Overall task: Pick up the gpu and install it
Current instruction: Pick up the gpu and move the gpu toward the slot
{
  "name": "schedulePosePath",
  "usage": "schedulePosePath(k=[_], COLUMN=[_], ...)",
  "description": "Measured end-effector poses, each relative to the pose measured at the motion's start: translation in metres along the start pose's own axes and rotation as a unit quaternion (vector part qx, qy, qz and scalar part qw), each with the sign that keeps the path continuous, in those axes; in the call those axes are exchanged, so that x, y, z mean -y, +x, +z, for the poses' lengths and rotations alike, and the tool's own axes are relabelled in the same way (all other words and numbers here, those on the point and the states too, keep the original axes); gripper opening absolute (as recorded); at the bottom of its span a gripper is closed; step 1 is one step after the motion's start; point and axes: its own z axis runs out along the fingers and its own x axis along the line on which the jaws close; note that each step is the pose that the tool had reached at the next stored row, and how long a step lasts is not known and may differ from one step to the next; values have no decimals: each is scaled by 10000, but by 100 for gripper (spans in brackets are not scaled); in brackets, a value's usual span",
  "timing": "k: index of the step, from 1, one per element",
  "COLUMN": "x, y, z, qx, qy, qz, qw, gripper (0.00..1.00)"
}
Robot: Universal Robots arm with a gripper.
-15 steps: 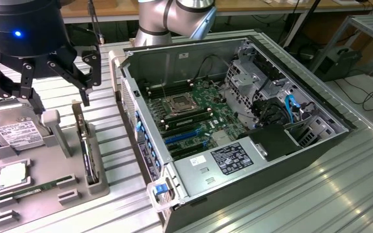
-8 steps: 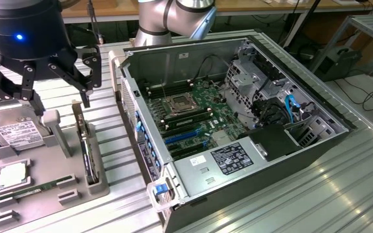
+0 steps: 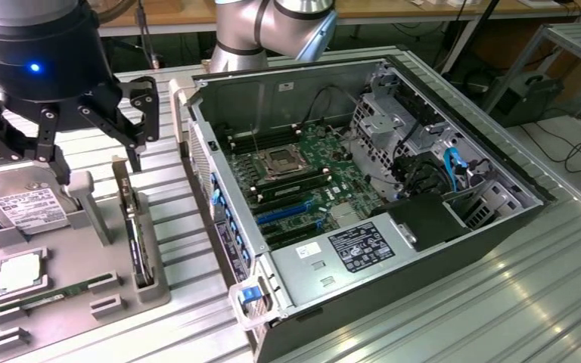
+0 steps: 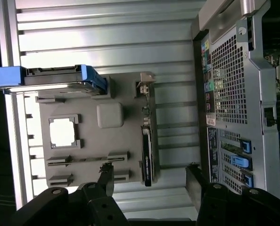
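Hovering above the tray (image 3: 81,259), your hand (image 3: 94,162) hangs released, fingers spread wide. The gpu (image 3: 139,234) stands on edge in its slot just below, in line between them, beside the open case (image 3: 260,98) on the bench (image 3: 532,302).

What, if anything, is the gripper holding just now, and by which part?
Nothing: the gripper hangs open over the grey tray, the gpu standing on edge in its slot, untouched.

Exterior view looks obliquely down from high; wrist view, nearer, faces straight down; both share the tray (image 3: 76,255) (image 4: 90,141), exterior's 8 o'clock.
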Motion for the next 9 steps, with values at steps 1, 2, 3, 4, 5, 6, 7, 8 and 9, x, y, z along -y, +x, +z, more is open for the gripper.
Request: schedulePosePath(k=[1,2,3,4,5,6,7,8,9], x=[1,1,2,3,3,3,4,4,5], y=[0,1,1,1,1,2,2,2,2], z=[10,24,40,55,67,78,87,96,104], qx=[0,1,0,0,0,0,0,0,0], qy=[0,0,0,0,0,0,0,1,1], qz=[0,0,0,0,0,0,0,0,0], qw=[10000,10000,10000,10000,10000,10000,10000,10000,10000], gripper=[72,72,72,72,72,72,72,72,72])
